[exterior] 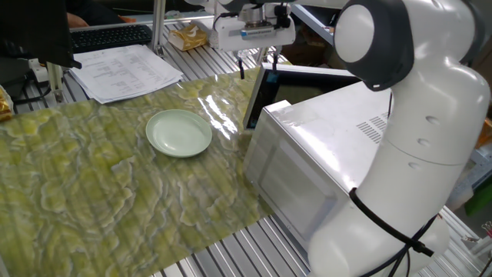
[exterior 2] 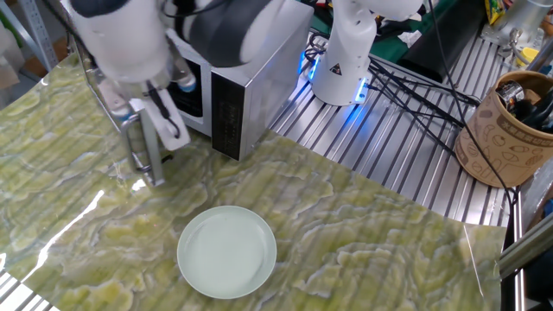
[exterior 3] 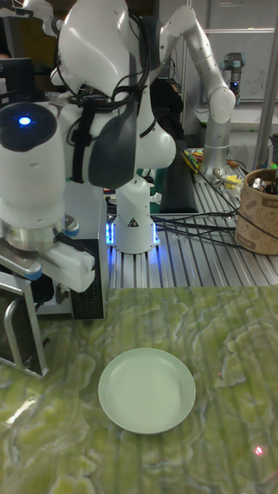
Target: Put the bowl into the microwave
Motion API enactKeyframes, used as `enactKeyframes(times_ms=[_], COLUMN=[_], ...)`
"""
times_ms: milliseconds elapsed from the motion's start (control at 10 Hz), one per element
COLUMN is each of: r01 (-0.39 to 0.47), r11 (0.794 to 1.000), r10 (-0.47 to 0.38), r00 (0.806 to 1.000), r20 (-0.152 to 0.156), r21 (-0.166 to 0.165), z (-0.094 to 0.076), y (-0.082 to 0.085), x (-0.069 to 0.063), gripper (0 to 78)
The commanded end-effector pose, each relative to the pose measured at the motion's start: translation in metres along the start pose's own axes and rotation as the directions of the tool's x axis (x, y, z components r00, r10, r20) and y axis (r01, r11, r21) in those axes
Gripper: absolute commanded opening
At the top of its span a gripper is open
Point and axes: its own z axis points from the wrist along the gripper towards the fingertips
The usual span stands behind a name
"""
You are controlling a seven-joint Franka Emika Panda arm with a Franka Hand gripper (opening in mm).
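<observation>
The pale green bowl (exterior: 179, 132) (exterior 2: 226, 252) (exterior 3: 147, 390) lies empty on the marbled green mat, out in front of the microwave. The silver microwave (exterior: 323, 161) (exterior 2: 251, 95) has its dark glass door (exterior: 257, 96) (exterior 2: 117, 112) (exterior 3: 17, 324) swung partly out. My gripper (exterior: 257, 68) (exterior 2: 160, 130) is at the door's free edge by the metal handle (exterior 2: 145, 155). Its fingers are spread apart, one on either side of that edge. It holds nothing, and it is well clear of the bowl.
A stack of papers (exterior: 127, 71) and a keyboard (exterior: 111, 35) lie past the mat. A brown holder (exterior 2: 505, 130) and cables (exterior 2: 406, 95) sit on the slatted table. My own arm's base (exterior 2: 341, 65) stands beside the microwave.
</observation>
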Motion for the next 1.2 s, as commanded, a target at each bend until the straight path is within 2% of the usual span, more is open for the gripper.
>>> enactKeyframes(times_ms=[100,200,300,600,800,1100,1200], r01=[0.018,0.021,0.039,0.073,0.077,0.086,0.088], r11=[1.0,1.0,0.999,0.997,0.997,0.996,0.996], r10=[-0.018,-0.021,-0.039,-0.073,-0.076,-0.087,-0.089], r00=[0.999,0.999,0.997,0.995,0.995,0.992,0.991], r20=[0.04,0.048,0.06,0.062,0.062,0.087,0.103], r21=[-0.007,-0.005,-0.001,-0.003,-0.003,0.009,0.012], z=[-0.001,-0.002,-0.007,-0.02,-0.019,-0.017,-0.016], y=[-0.009,-0.011,-0.018,-0.033,-0.033,-0.034,-0.036], x=[-0.019,-0.022,-0.033,-0.055,-0.056,-0.059,-0.061], gripper=[77.4,77.4,77.4,77.4,77.4,77.4,77.4])
